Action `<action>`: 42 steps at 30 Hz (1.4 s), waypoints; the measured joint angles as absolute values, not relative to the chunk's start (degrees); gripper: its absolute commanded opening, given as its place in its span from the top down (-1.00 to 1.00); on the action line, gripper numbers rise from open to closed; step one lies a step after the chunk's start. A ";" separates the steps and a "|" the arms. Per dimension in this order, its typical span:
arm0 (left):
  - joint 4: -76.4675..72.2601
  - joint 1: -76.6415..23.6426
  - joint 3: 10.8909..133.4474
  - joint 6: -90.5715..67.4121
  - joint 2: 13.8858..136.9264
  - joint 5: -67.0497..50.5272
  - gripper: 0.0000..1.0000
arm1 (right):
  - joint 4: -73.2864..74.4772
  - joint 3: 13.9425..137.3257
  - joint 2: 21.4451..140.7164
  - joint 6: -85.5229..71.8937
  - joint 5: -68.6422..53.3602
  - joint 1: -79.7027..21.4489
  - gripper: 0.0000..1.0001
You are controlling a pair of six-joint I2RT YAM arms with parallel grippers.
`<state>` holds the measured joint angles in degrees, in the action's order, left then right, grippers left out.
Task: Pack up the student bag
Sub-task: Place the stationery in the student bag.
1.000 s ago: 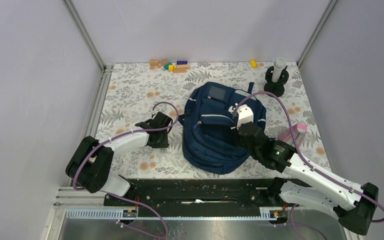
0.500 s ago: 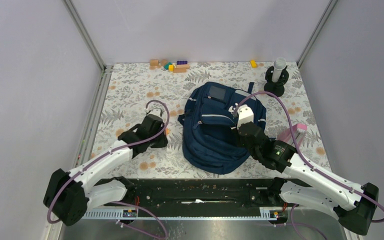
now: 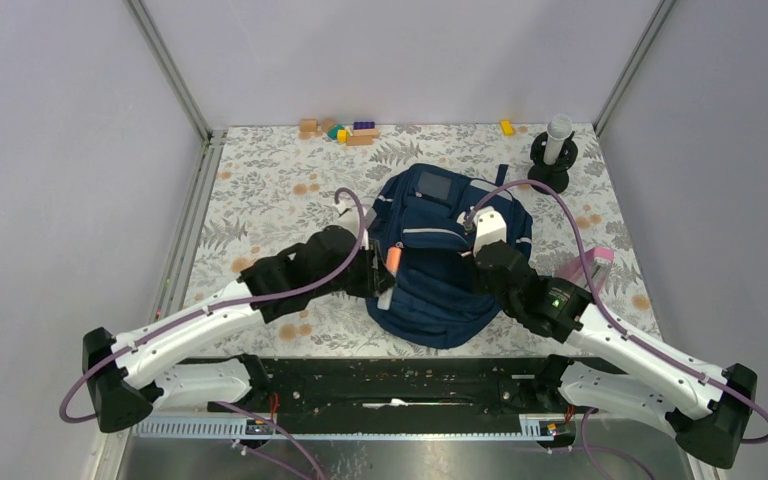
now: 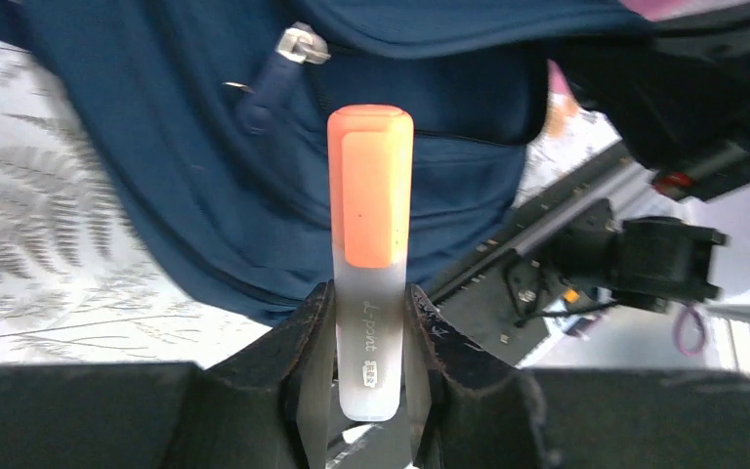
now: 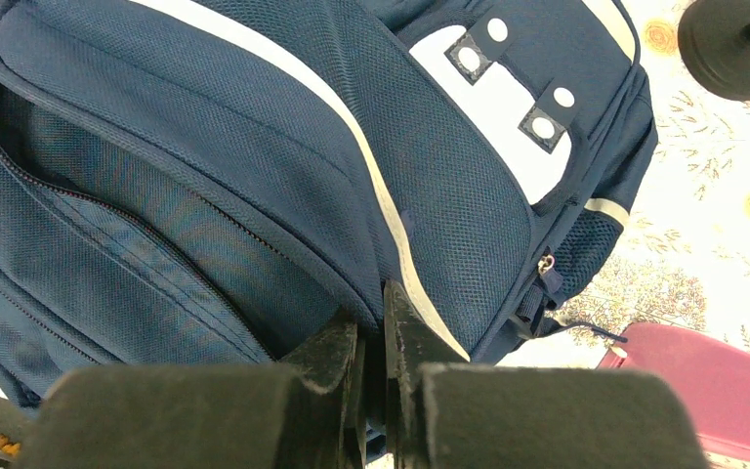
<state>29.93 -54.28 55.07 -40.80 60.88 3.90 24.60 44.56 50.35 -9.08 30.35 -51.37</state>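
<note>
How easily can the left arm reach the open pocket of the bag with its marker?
Probably easily: the left tool, gripping the marker, hangs beside the bag, and the right tool lifts the pocket flap.

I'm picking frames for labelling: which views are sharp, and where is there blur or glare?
Top external: evenly lit, sharp. Left wrist: the orange highlighter is crisp, the fern cloth behind smeared. Right wrist: the student bag mesh is sharp, the fern cloth at right washed out.
</note>
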 measured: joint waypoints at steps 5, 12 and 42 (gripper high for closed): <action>28.40 -59.44 56.23 -45.10 63.37 2.66 0.89 | 24.93 45.06 50.59 -9.08 30.35 -51.37 1.00; 23.35 -63.44 56.05 -49.76 70.00 -1.13 0.89 | 25.08 46.28 51.77 -9.15 30.28 -51.37 1.00; -4.62 -57.84 53.58 -63.13 83.31 9.93 0.89 | 23.44 45.12 51.88 -13.93 26.39 -51.86 1.00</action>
<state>-4.62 -57.84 53.58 -63.13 83.31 9.93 23.44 45.12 51.88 -13.93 26.39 -51.86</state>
